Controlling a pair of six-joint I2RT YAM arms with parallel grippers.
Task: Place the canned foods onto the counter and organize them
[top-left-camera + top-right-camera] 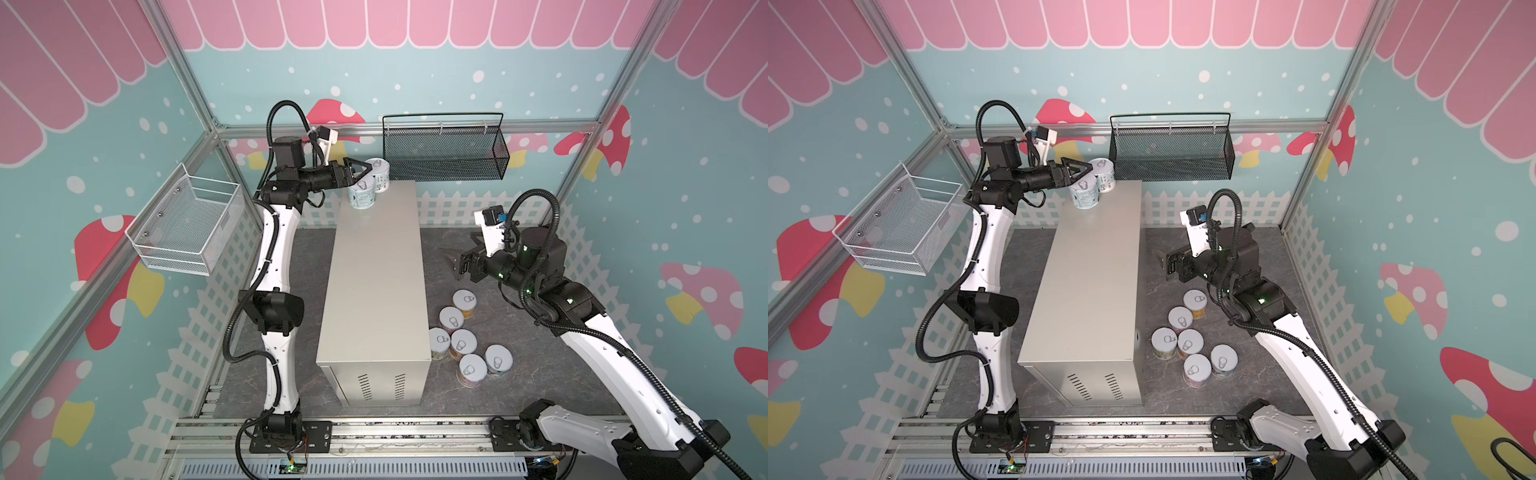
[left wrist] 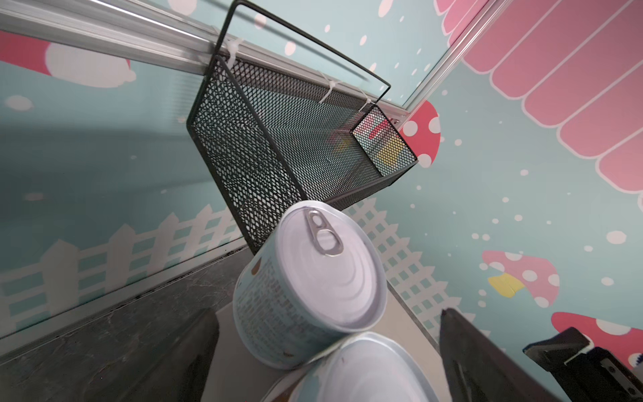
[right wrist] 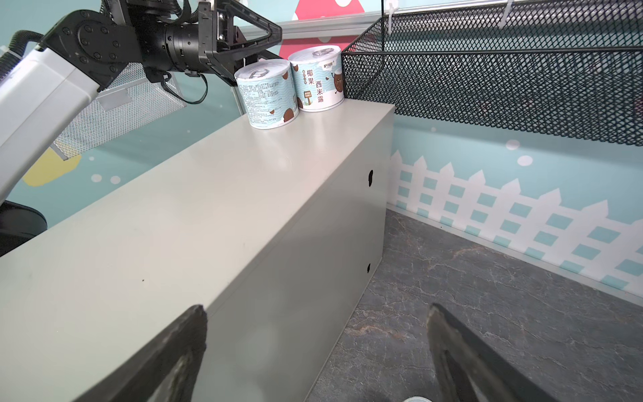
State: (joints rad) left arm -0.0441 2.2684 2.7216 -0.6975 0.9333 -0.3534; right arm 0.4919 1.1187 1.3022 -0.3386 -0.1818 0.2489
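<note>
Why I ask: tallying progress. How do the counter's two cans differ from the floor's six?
The two cans stand on the counter's far end; the six cans cluster on the floor beside it. The two wear blue labels; the six, mixed colours. All stand upright, lids up.

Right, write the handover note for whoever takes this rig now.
Left gripper: open, holding nothing, at the two blue cans.
Right gripper: open, empty, above the floor to the right of the counter.
Done: the two blue cans stand upright side by side at the counter's far end.
Left: six cans clustered on the floor by the counter's right side.
</note>
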